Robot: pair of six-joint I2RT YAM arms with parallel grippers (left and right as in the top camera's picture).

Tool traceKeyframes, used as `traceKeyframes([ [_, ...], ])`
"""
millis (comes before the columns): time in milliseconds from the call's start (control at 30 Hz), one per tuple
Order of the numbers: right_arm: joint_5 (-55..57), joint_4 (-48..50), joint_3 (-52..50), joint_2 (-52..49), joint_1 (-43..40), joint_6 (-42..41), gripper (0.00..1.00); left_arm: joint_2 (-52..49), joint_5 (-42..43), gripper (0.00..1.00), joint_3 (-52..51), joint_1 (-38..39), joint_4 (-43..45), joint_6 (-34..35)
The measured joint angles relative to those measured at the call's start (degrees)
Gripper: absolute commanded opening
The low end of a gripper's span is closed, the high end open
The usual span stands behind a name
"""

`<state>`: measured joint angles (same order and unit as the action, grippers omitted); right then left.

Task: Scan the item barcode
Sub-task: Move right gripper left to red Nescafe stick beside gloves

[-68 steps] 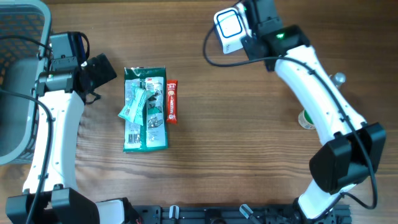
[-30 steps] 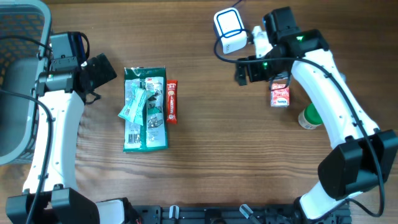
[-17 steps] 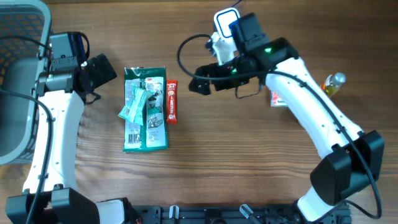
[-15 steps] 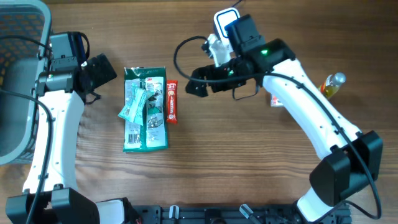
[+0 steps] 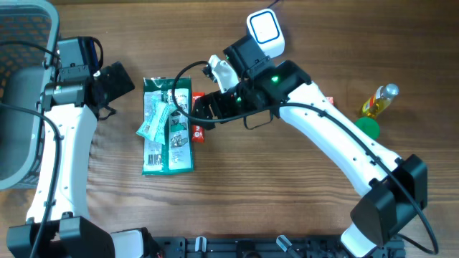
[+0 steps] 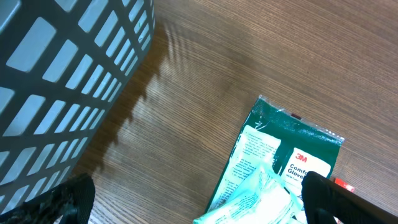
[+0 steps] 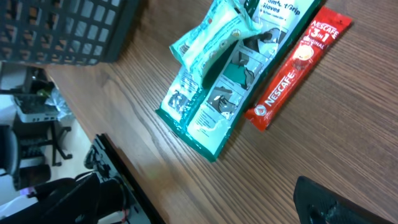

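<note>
**Overhead.** The right tool [image 5: 199,113] hangs over the Nescafe stick [image 5: 199,134], judged to be the item for scanning. The stick lies flat on the table [image 5: 272,208], just beside the green glove packet [image 5: 168,154]. The arm hides the stick's middle, so contact cannot be told here. The scanner [image 5: 265,29] sits well apart at the far edge. The left tool [image 5: 120,81] waits near the basket [image 5: 18,143].

**Left wrist.** The left tool's fingers [image 6: 68,196] are spread wide with nothing between them. This view shows only the basket wall, the packet's top, the pale sachet on it and a red sliver of the stick.

**Right wrist.** This view settles what the overhead hides: the right tool's jaws are spread, empty and clear above the stick. The stick's lower end touches the packet or nearly so. A pale sachet [image 7: 214,40] lies across the packet. No barcode can be made out on the upturned face.

**Risks.** The stick is thin and flat, so the jaws may skid over it. They may also pinch the packet's edge with it and drag both. If the code is underneath, or ends up under a finger, the scan would likely fail.
</note>
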<state>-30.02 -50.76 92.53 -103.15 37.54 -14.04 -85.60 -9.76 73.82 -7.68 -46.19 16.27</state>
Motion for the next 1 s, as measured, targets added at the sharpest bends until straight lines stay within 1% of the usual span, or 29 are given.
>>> traceKeyframes([
  [233,2.03,6.05,-4.72,0.0,2.45,-3.06,0.99,0.0,0.0,1.0,0.0,0.0,-0.02,0.0],
  [300,2.21,8.33,-6.45,0.0,2.89,-5.18,0.95,0.0,0.0,1.0,0.0,0.0,0.0,0.0],
  [467,3.65,17.66,-12.68,0.0,4.57,-8.0,0.67,0.0,-0.02,1.0,0.0,0.0,0.0,-0.02],
  [500,5.03,19.32,-13.7,0.0,4.81,-8.7,0.6,0.0,0.0,1.0,0.0,0.0,-0.02,-0.02],
  [533,6.58,20.83,-14.49,0.0,4.87,-9.46,0.51,0.0,-0.02,1.0,0.0,0.0,-0.02,0.0],
  [567,8.44,22.47,-15.28,0.0,4.85,-10.38,0.4,0.0,0.0,1.0,0.0,0.0,0.0,0.0],
  [600,11.28,24.44,-16.06,-0.02,4.85,-10.97,0.32,0.0,0.0,1.0,0.0,0.0,0.0,0.0],
  [633,12.94,25.92,-16.48,-0.13,4.85,-11.69,0.31,0.0,0.0,1.0,0.0,0.0,0.0,0.0],
  [667,15.21,27.98,-16.65,-0.59,4.85,-12.31,0.28,0.0,-0.02,1.0,0.0,0.0,-0.02,0.0],
  [800,18.95,36.81,-16.76,-4.26,4.87,-13.86,0.29,0.0,-0.02,1.0,0.0,0.0,0.0,0.0],
  [833,19.3,38.23,-16.76,-5.49,4.87,-14.36,0.3,0.0,0.0,1.0,0.0,0.0,0.0,0.0],
  [867,19.61,39.26,-16.76,-6.8,4.92,-14.69,0.33,0.0,0.0,1.0,0.0,0.0,-0.02,0.0],
  [900,19.82,40.41,-16.76,-8.59,5.01,-14.95,0.34,0.0,-0.02,1.0,0.0,0.0,-0.02,-0.02],
  [1000,20.06,42.23,-16.76,-12.55,5.73,-16.17,0.32,0.0,0.0,1.0,0.0,0.0,0.02,-0.02],
])
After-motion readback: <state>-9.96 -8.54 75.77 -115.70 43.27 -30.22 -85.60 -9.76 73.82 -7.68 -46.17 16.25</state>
